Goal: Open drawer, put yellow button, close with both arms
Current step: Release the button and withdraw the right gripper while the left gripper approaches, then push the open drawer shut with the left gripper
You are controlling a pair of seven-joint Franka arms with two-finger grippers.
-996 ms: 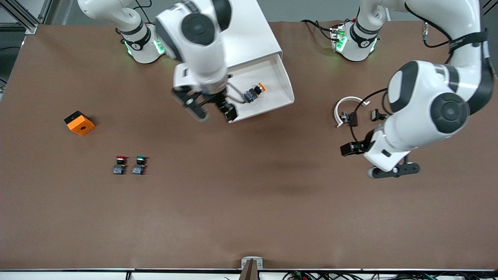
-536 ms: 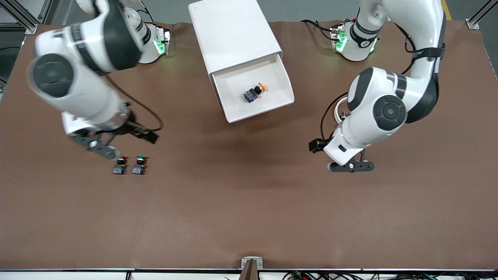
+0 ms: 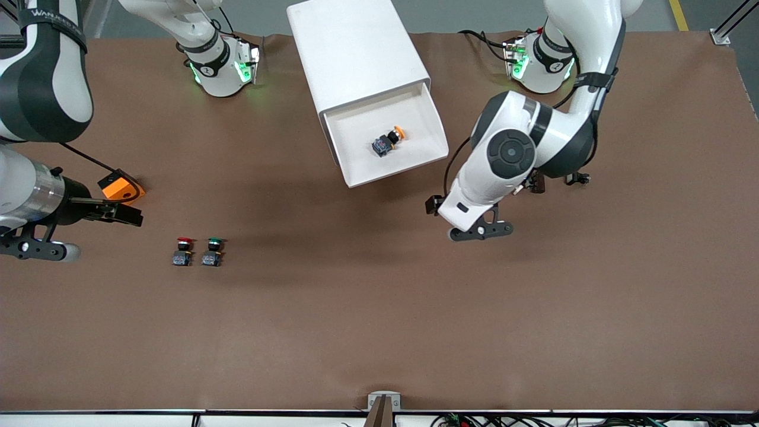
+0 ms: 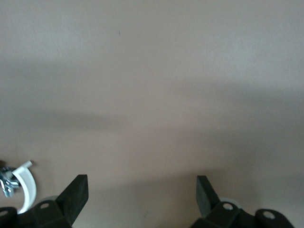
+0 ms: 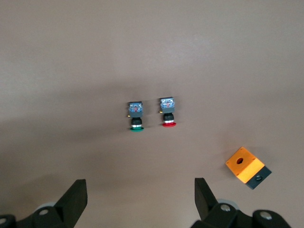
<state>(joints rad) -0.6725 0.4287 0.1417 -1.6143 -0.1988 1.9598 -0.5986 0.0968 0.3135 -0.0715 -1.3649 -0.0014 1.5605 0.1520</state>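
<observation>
The white cabinet (image 3: 356,47) stands between the arm bases. Its top drawer (image 3: 394,167) is pulled out. The yellow button (image 3: 388,141) lies on its side inside the drawer. My left gripper (image 3: 436,206) is open and empty over bare table just off the drawer's front corner, toward the left arm's end; the left wrist view (image 4: 142,183) shows only table between its fingers. My right gripper (image 3: 124,214) is open and empty beside the orange box at the right arm's end; it also shows in the right wrist view (image 5: 141,185).
An orange box (image 3: 121,187) with a black base, also in the right wrist view (image 5: 244,166). A red-capped button (image 3: 184,251) and a green-capped button (image 3: 213,251) stand side by side. A white curved part (image 4: 26,187) lies under the left arm.
My right arm has swung from the drawer's front out to the right arm's end of the table. My left arm has moved toward the drawer. The yellow button stays in the drawer.
</observation>
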